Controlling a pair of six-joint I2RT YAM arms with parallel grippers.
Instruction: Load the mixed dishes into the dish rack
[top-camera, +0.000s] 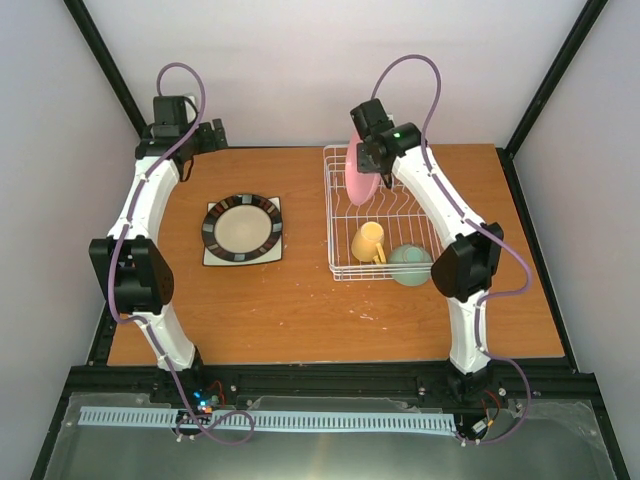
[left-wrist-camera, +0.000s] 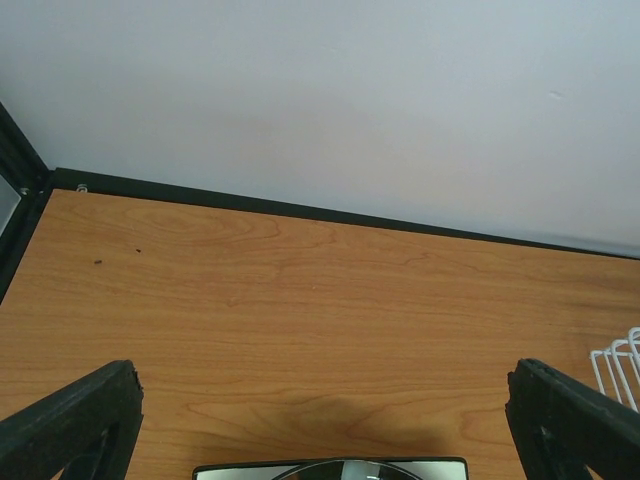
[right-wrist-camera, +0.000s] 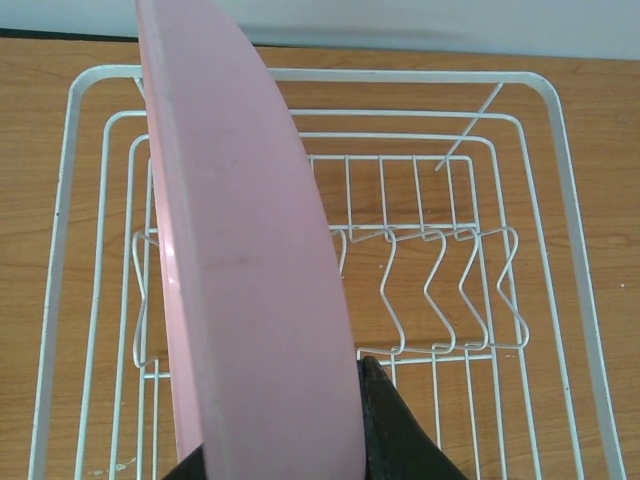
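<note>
My right gripper (top-camera: 366, 160) is shut on the pink plate (top-camera: 359, 172), holding it on edge above the far left part of the white wire dish rack (top-camera: 338, 205). In the right wrist view the pink plate (right-wrist-camera: 245, 270) fills the left, over the rack's tines (right-wrist-camera: 440, 290). The yellow mug (top-camera: 367, 242) lies in the rack's near part, and the mint-green bowl (top-camera: 410, 265) sits at its near right corner. The black-rimmed cream plate (top-camera: 242, 226) lies on the white square plate (top-camera: 214, 255) at the table's left. My left gripper (top-camera: 190, 135) is open and empty at the far left corner.
The enclosure's black frame and grey walls stand close behind both grippers. In the left wrist view the rack's corner (left-wrist-camera: 618, 365) shows at the right edge and the square plate's rim (left-wrist-camera: 330, 467) at the bottom. Bare wooden table (top-camera: 300, 310) lies in front of the plates and rack.
</note>
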